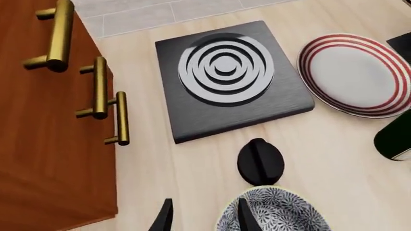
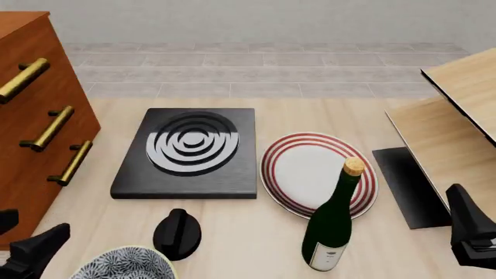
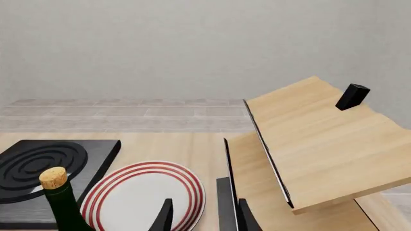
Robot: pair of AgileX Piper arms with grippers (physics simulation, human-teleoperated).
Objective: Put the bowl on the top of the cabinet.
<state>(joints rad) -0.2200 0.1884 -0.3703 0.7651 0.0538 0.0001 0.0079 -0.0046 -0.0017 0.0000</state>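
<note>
Pale wood table (image 2: 256, 238) bears bowl (image 2: 124, 264) beside cabinet (image 2: 31, 116).

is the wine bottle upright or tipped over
Upright: the wine bottle stands on its base on the table, cork at the top, just in front of the red-ringed plate.

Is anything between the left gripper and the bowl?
Nothing visible: the left gripper is open right at the bowl, one finger over its rim. The black knob lies just beyond.
</note>
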